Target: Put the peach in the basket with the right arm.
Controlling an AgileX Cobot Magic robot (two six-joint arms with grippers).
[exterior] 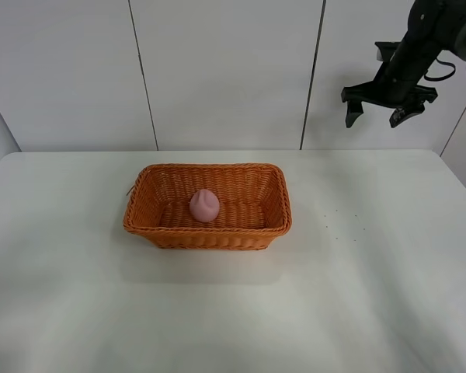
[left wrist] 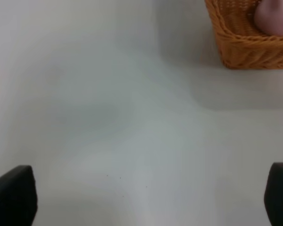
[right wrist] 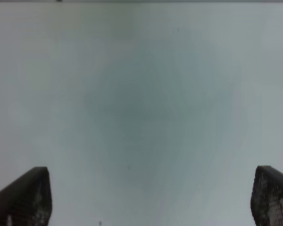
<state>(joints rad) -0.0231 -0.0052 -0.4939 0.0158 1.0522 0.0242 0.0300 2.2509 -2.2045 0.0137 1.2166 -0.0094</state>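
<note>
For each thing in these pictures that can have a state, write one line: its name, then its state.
peach: inside the basket, resting on its floor, not held.
basket: upright on the table, holding the peach.
right gripper: open, empty, raised above the table's far right, away from the basket.
left gripper: open, empty, over bare table beside the basket.
table: white, bearing the basket.

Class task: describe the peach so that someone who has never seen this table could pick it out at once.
Start at the white table; near its middle sits an orange-brown wicker basket. Inside, on the woven floor, lies the peach. It is the only thing in there: small, matte pink and rounded against the orange weave.
</note>
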